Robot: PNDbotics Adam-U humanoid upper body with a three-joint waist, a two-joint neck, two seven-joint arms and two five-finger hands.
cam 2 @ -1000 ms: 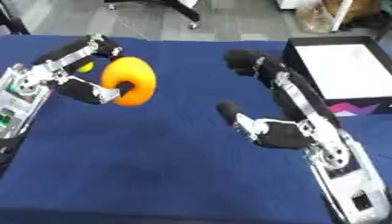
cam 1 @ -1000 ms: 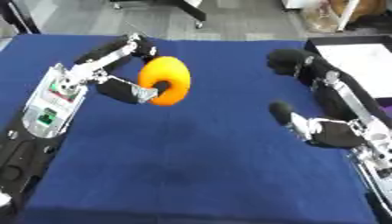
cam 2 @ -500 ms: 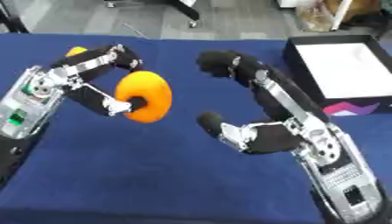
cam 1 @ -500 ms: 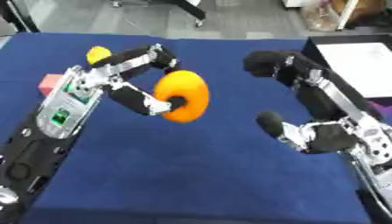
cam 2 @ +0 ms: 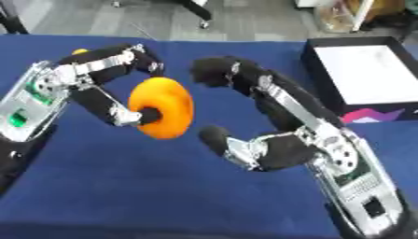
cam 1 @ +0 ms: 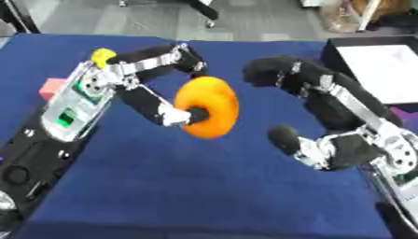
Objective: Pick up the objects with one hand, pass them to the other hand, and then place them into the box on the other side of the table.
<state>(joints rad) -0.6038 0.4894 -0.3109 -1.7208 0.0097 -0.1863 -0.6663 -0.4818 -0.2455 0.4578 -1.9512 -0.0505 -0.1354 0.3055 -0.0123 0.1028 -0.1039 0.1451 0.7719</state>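
An orange ring (cam 1: 207,107) hangs above the blue table, held up by my left hand (cam 1: 151,79), whose thumb goes through the hole and whose fingers curl over its top edge. Just to the ring's right is my right hand (cam 2: 282,126), open, with fingers arched above and thumb below, facing the ring without touching it. The black box (cam 2: 315,59) with a white inside stands at the table's far right. A small yellow thing (cam 1: 102,56) peeks out behind my left hand.
A pink block (cam 1: 52,87) lies at the table's left edge beside my left forearm. The blue cloth (cam 1: 204,186) covers the table. Grey floor and chair legs show beyond the far edge.
My left hand has carried the orange ring to the right toward the middle. My right hand has come in from the right and is still short of the ring's side.
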